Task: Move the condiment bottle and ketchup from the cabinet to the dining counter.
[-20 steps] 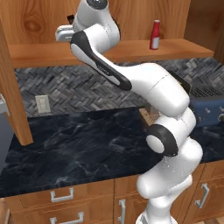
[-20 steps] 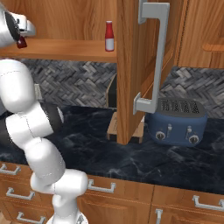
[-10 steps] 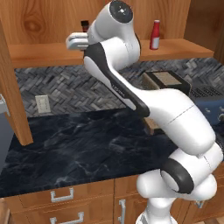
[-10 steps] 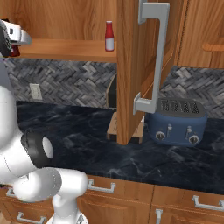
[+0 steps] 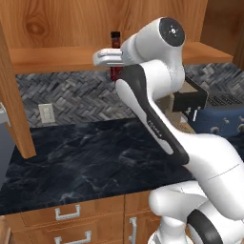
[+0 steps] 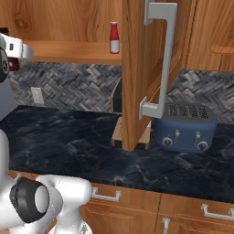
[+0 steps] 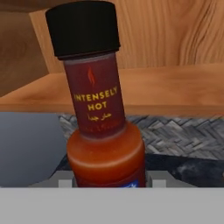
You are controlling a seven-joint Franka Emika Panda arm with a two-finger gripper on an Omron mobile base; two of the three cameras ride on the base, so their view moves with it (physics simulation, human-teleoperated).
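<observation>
Condiment bottle (image 7: 99,109) pinched in gripper (image 5: 114,59), long axis upright, just off cabinet (image 5: 57,57) shelf edge. Ketchup (image 6: 114,38) on shelf, at gripper's 3 o'clock in right base view.

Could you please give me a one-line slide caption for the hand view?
Hot sauce bottle labelled "Intensely Hot", black cap, close before the camera in front of the wooden cabinet shelf.

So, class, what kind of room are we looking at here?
A kitchen, rendered: a wooden wall cabinet above a black marble countertop, a blue toaster and a herringbone tile backsplash.
</observation>
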